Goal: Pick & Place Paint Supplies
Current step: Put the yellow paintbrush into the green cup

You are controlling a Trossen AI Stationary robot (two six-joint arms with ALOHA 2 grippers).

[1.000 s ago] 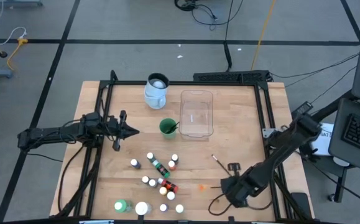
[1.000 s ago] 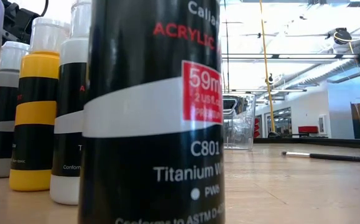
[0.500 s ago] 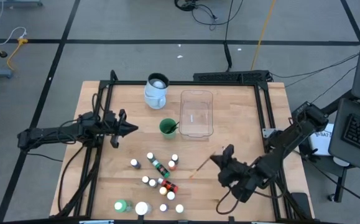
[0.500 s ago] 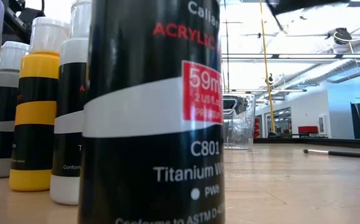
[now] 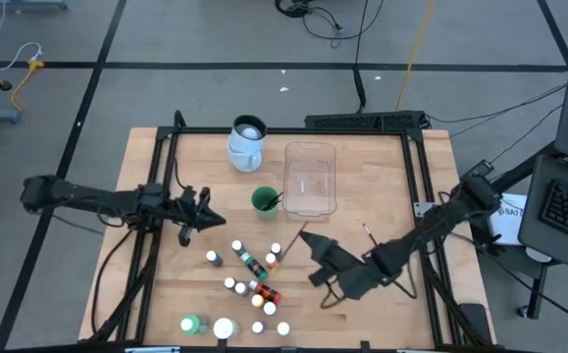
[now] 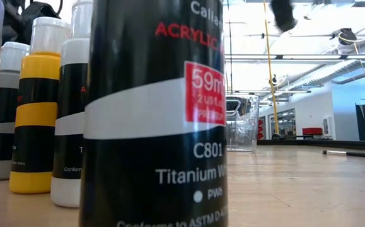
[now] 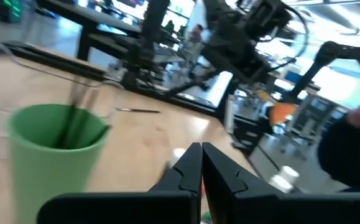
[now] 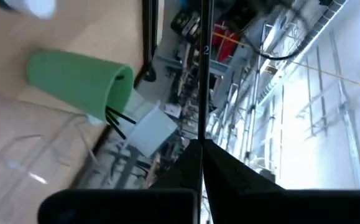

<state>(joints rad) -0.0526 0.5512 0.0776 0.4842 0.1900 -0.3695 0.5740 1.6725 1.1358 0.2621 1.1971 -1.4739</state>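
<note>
Brush point(image 5: 289, 247) is off the table point(image 5: 382, 167), clamped in the closed right gripper point(image 5: 311, 245) close to the table's centre. The wrist view shows its thin shaft rising straight out from between the pressed fingers.

Change noted: a second ago this gripper was low at the 5 o'clock corner of the table. It has since lifted and swung inward with the brush toward 11 o'clock.

The green cup point(image 5: 264, 201) stands at 11 o'clock from the gripper, near but apart, with dark brushes already in it. By my judgement the pick is done and the carry is under way, with placing into the cup remaining.

A second brush point(image 5: 368, 232) lies on the table at 3 o'clock. The bottles point(image 5: 254, 265) remain clustered at 7 o'clock.

The left gripper point(image 5: 208, 218) is moving at 9 o'clock, fingers pressed together and empty.
</note>
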